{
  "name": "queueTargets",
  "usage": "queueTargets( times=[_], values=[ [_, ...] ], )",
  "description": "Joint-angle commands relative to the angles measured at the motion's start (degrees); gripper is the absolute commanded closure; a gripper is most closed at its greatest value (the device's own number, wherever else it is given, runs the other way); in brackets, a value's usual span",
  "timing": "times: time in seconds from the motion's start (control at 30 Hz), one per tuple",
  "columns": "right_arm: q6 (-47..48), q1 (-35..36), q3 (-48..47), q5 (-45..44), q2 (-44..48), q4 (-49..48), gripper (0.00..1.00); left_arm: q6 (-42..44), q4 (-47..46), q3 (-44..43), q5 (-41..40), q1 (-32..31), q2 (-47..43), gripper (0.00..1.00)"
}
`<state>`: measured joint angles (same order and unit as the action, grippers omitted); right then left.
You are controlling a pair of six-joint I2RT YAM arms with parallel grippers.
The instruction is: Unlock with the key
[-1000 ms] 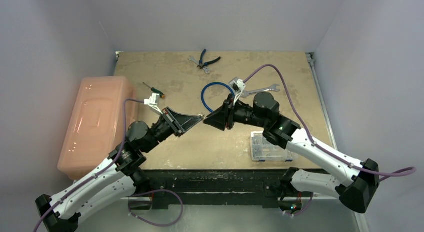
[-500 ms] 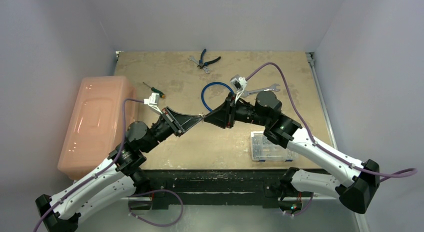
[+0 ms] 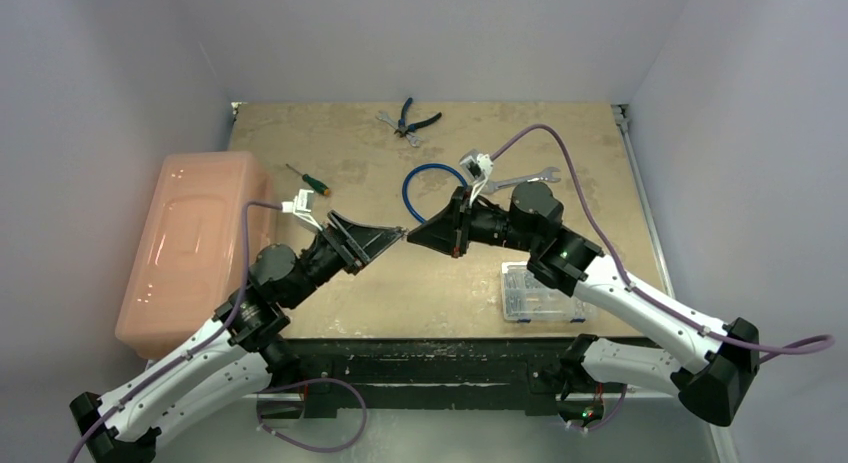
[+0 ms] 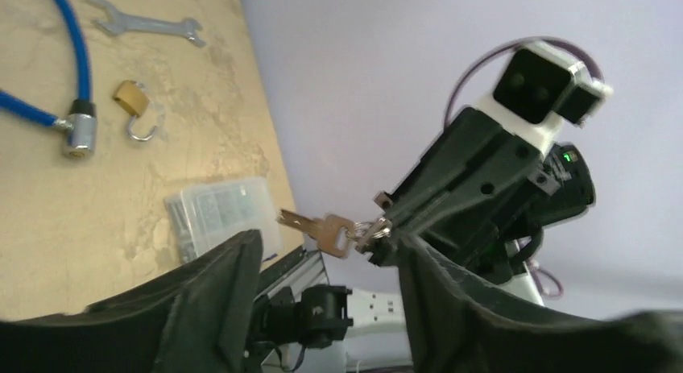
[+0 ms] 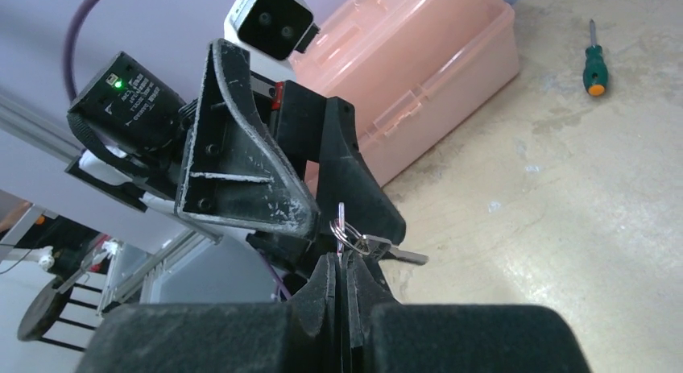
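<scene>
A small flat key [image 4: 318, 228] on a wire ring hangs in mid-air above the table's middle [image 3: 404, 232]. My right gripper [image 5: 342, 262] is shut on a second thin key blade [image 5: 342, 218] of that ring, and the ring with the hanging key [image 5: 385, 247] dangles just past its tips. My left gripper [image 4: 326, 242] is open, its fingers [image 4: 217, 276] either side of the hanging key without touching it. The brass padlock [image 4: 133, 101] lies on the table, shackle swung open, beside the blue cable's metal end [image 4: 79, 133].
A blue cable [image 3: 418, 179] loops at table centre, with a wrench [image 3: 522, 178] to its right. A clear screw box [image 3: 540, 293] sits front right, a pink toolbox [image 3: 190, 243] on the left. A green screwdriver [image 3: 306, 178] and pliers [image 3: 412, 118] lie further back.
My left gripper has opened and only just begun to draw back to the left, letting go of the key. My right gripper has shut on the key ring's blade.
</scene>
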<state>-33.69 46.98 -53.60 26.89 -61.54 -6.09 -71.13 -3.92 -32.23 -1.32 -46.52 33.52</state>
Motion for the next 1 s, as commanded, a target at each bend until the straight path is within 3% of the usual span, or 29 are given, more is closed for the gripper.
queueTargets(
  times=[0.0,0.07,0.3,0.5,0.8,0.97],
  values=[
    [1.69,0.04,-3.91,-1.99,0.37,4.37,1.0,3.43,10.47,-1.49,-7.46,0.14,-2.1,0.23],
    [2.8,0.04,-5.38,-2.32,-1.65,11.37,1.0,5.11,16.55,-2.79,-10.91,0.2,-3.24,0.18],
    [8.89,0.12,-10.77,-7.73,-13.81,36.0,1.0,9.9,27.23,-5.84,-19.95,0.18,-4.4,0.17],
    [10.24,0.24,-13.02,-11.53,-18.7,45.21,1.0,12.7,28.07,-5.86,-21.28,0.18,-1.52,0.21],
    [13.69,0.22,-16.63,-16.84,-21.84,53.3,1.0,21.3,14.86,-3.58,-3.99,0.09,10.43,0.34],
    [14.02,0.21,-16.46,-11.37,-20.19,52.08,1.0,23.71,5.18,-0.3,5.83,-0.55,16.39,0.41]
  ],
)
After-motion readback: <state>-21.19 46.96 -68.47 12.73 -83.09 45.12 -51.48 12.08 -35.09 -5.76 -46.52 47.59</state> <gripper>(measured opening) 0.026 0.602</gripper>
